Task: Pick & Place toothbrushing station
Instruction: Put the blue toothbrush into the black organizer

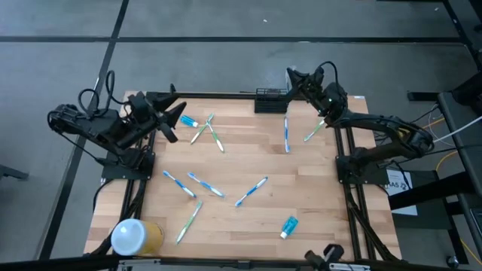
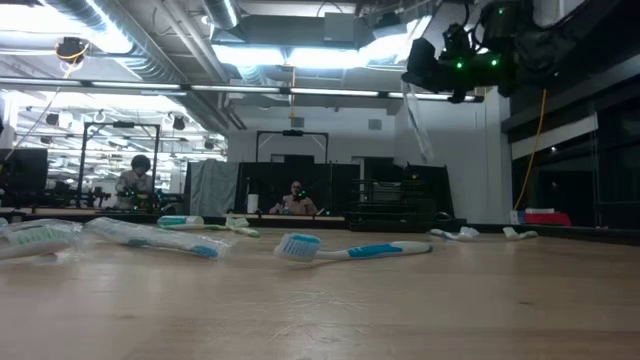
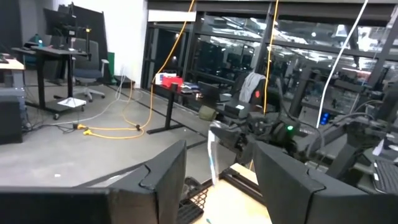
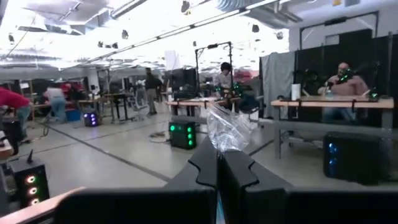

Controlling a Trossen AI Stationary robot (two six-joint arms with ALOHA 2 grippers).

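1. The small black rectangular rack-like holder with slots [image 1: 271,99] stands at the far edge of the light wooden table [image 1: 248,226], about in the middle of that edge; in the low view the same holder [image 2: 398,205] shows as a dark grid far behind the toothbrushes.
2. The right gripper [image 1: 293,78] is raised in the air just beside the holder, on its right side, and does not touch it. In the right wrist view its two dark fingers [image 4: 239,171] are pressed together and pinch a thin clear plastic wrapper [image 4: 227,129] (what is inside the wrapper I cannot tell).
3. The left gripper [image 1: 175,106] hangs over the far left corner of the table, well apart from the holder. Its fingers [image 3: 163,177] are partly open with nothing between them.
4. Many blue-and-white and green-and-white toothbrushes lie scattered on the table, for example a blue-and-white toothbrush [image 1: 251,191] near the centre, which the low view also shows lying flat in front [image 2: 350,247].
5. A small teal toothpaste tube [image 1: 288,226] lies near the front right part of the table.
6. A yellow cylinder with a white top [image 1: 135,236] lies at the front left corner.
7. People sit at desks in the room behind the table (far away).
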